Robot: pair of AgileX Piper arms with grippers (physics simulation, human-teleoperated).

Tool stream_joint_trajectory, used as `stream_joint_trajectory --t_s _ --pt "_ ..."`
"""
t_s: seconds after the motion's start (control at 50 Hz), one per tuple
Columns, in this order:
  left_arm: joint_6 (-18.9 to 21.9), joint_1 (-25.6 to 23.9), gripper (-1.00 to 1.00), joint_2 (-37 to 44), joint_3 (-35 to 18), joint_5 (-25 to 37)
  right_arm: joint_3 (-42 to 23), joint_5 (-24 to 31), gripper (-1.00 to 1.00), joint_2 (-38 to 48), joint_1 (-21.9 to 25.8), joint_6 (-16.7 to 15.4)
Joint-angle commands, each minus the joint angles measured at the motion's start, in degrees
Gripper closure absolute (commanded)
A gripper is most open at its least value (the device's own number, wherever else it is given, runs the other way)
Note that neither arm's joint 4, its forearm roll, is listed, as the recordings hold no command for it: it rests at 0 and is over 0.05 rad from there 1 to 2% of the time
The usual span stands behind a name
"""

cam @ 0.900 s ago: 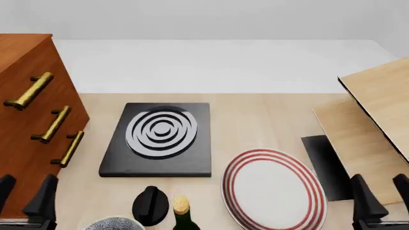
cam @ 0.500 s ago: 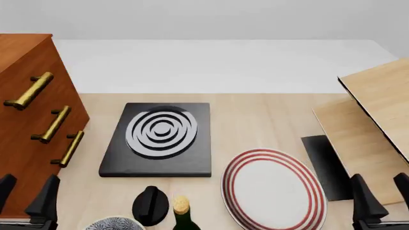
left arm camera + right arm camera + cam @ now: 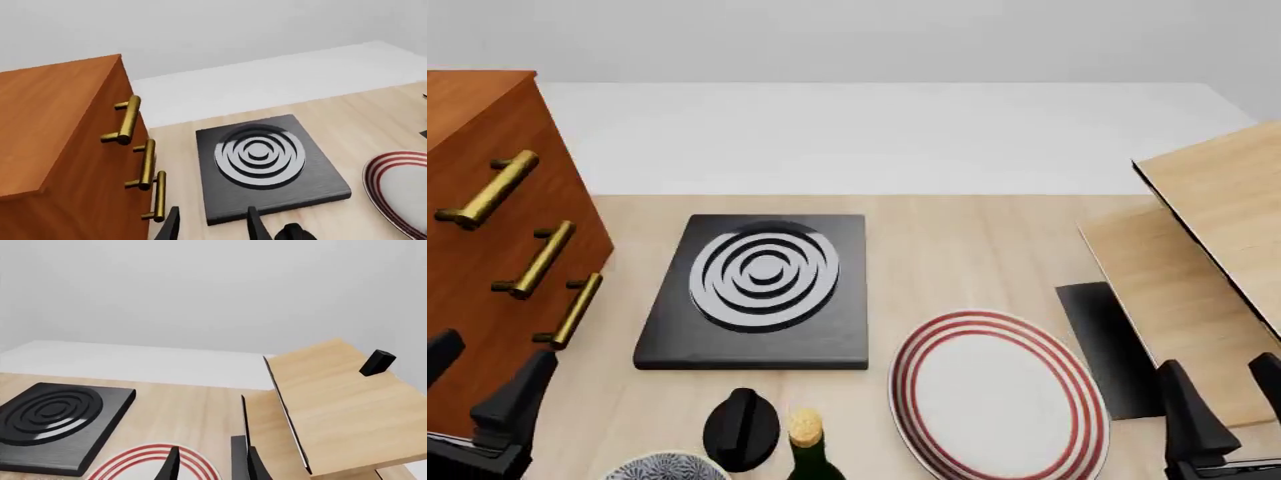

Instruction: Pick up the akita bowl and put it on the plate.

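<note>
Resting at the table's near edge, the akita bowl (image 3: 667, 467) sits just left of a black knob (image 3: 742, 428) and a corked bottle (image 3: 809, 447). The plate (image 3: 998, 395) lies toward the near right, beside the black slab (image 3: 757, 290). Left gripper (image 3: 481, 395) and right gripper (image 3: 1221, 405) hover at the near corners, jaws spread apart, holding nothing. A wooden drawer unit (image 3: 487, 230) stands at the left edge.
</note>
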Motion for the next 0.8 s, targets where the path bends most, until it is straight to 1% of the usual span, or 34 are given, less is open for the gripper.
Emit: stream_joint_trajectory --t_s 0.02,0.04,0.06,0.1,0.12,0.16,0.2,0.22,0.26,0.28,0.32,0.36,0.38,0.4,0.42,0.44,0.48,0.5,0.54,0.56,0.58,0.6,0.64,0.7,0.72,0.74,0.78,0.8 --pt "1.69 -5.48 -1.00 8.68 -9.39 9.33 -0.36 0.11 -1.00 0.05 0.13 -0.17" --pt "3.41 -4.41 -1.00 8.15 -9.76 9.75 -0.38 0.12 -1.00 0.03 0.12 -0.18" --pt "5.38 -6.13 -1.00 7.82 -10.79 11.61 -0.44 0.15 -1.00 0.05 0.08 -0.19" --pt "4.08 -6.35 -1.00 9.69 -13.11 14.11 -0.53 0.26 -1.00 -0.01 0.01 -0.09" --pt "4.21 -6.79 -1.00 9.78 -14.00 15.04 -0.54 0.26 -1.00 -0.02 0.00 -0.06" --pt "4.03 -9.27 -1.00 11.64 -15.27 17.33 -0.51 0.11 -1.00 -0.02 -0.11 0.10" --pt "6.53 -7.96 -1.00 13.06 -16.27 18.38 -0.46 -0.02 -1.00 0.08 -0.10 0.27" --pt "6.52 -7.39 -1.00 14.15 -17.41 19.12 -0.43 -0.14 -1.00 0.17 -0.06 0.31" --pt "5.49 -7.77 -1.00 16.85 -18.63 20.60 -0.43 -0.75 -1.00 0.82 -0.01 0.33" --pt "6.95 -7.17 -1.00 17.65 -19.13 21.44 -0.47 -0.85 -1.00 0.93 0.01 0.28" --pt "6.62 -6.75 -1.00 20.00 -19.98 23.20 -0.72 -0.31 -1.00 0.53 -0.02 0.25" --pt "10.60 -5.26 -1.00 20.01 -19.98 24.52 -0.95 -0.14 -1.00 0.43 -0.21 0.29" --pt "10.76 -4.13 -1.00 20.38 -20.19 25.01 -0.97 -0.52 -1.00 0.79 -0.35 0.29" --pt "10.29 -4.80 -1.00 21.43 -20.77 26.69 -1.01 -0.27 -1.00 0.52 -0.55 0.35" --pt "10.97 -4.39 -1.00 21.36 -20.83 26.92 -0.97 -0.69 -1.00 0.88 -0.61 0.39" --pt "12.63 -3.18 -1.00 20.99 -21.03 27.46 -0.87 -1.03 -1.00 1.16 -0.81 0.41" --pt "12.10 -2.32 -1.00 21.91 -21.09 28.31 -0.89 -1.19 -1.00 1.22 -0.98 0.39" --pt "14.18 -1.97 -1.00 20.96 -20.99 29.01 -0.89 -1.49 -1.00 1.53 -1.04 0.36" --pt "12.72 -3.74 -1.00 22.31 -20.00 30.43 -0.91 -2.29 -1.00 2.35 -1.09 0.20" --pt "12.11 -3.51 -1.00 22.71 -20.21 30.49 -0.97 -2.40 -1.00 2.49 -1.11 0.16" --pt "15.10 -1.49 -1.00 22.36 -19.26 30.25 -1.11 -2.69 -1.00 2.94 -1.10 0.12" --pt "15.43 -1.60 -1.00 22.66 -18.76 30.45 -1.20 -2.84 -1.00 3.15 -1.08 -0.01" --pt "14.15 -1.40 -1.00 23.87 -19.56 31.14 -1.48 -2.90 -1.00 3.34 -1.18 -0.22" --pt "13.20 -1.91 -1.00 24.79 -19.93 32.93 -1.71 -2.79 -1.00 3.31 -1.34 -0.29" --pt "13.45 -1.79 -1.00 24.47 -20.24 33.36 -1.74 -2.77 -1.00 3.29 -1.36 -0.19" --pt "12.38 -2.22 -1.00 24.71 -20.80 34.07 -1.73 -2.78 -1.00 3.23 -1.49 -0.16" --pt "11.97 -3.18 -1.00 24.54 -20.85 35.15 -1.60 -3.22 -1.00 3.59 -1.66 0.10" --pt "9.98 -4.86 -1.00 24.90 -21.23 36.03 -1.56 -3.40 -1.00 3.75 -1.67 0.09"
